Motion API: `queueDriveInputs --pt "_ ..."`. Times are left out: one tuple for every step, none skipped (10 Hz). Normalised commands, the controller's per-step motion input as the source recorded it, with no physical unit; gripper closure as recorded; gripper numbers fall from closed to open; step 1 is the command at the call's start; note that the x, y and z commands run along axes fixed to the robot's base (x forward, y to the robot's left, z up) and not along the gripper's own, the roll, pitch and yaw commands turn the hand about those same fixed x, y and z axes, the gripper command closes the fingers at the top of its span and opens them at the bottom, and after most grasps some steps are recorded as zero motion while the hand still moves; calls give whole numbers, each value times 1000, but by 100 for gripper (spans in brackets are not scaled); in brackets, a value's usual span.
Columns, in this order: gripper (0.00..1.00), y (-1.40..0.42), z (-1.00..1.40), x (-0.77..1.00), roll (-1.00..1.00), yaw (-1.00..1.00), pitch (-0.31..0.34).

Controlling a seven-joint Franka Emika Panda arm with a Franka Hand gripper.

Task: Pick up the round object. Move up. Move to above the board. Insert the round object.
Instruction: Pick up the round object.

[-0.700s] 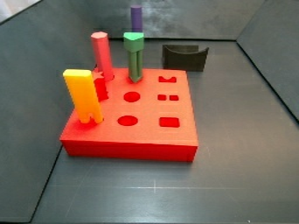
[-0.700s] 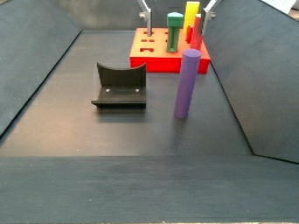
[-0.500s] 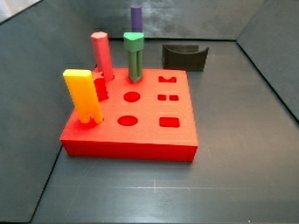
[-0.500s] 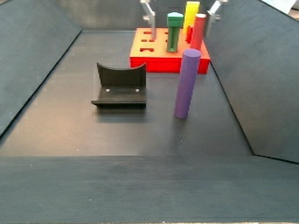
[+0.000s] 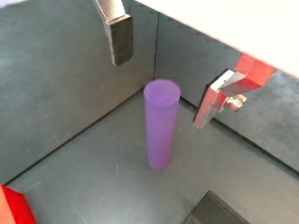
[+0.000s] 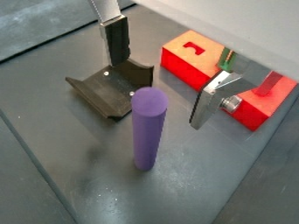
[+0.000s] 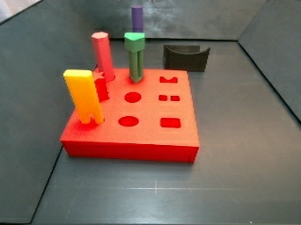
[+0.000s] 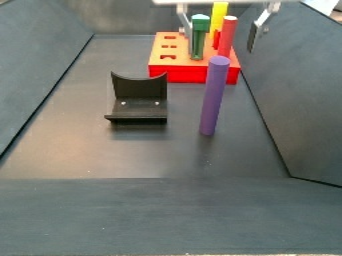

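Note:
The round object, a tall purple peg [image 8: 211, 95], stands upright on the dark floor, apart from the board and nearer the camera in that side view. It also shows behind the green peg in a side view [image 7: 136, 18] and in both wrist views [image 5: 160, 122] [image 6: 146, 127]. The board [image 7: 135, 132] is a flat red block with shaped holes; parts of it show in a wrist view [image 6: 187, 59]. My gripper [image 5: 159, 92] is open and empty above the purple peg's top, one finger on either side, not touching. It shows at the top edge of a side view [image 8: 219, 22].
A green peg [image 7: 135, 54], a red-pink peg [image 7: 101, 51] and a yellow peg [image 7: 83, 95] stand in the board. A small dark arch-shaped block [image 8: 138, 97] sits on the floor beside the purple peg [image 6: 111, 87]. Dark walls enclose the floor.
In a side view the gripper's fingers have shifted from over the board toward the purple peg. The pegs, the board and the arch block have not moved.

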Motion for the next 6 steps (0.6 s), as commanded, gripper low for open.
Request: queueDriveInputs --pt "0 9 -397 0 -30 17 -89" --pt "0 14 -463 -29 -44 14 -113" --pt "0 20 -463 -37 -66 6 -109" --pt "0 54 -440 -66 -104 0 -111" --pt "0 86 -377 -57 -103 0 -86" --pt "0 86 -306 -51 -110 0 -76"
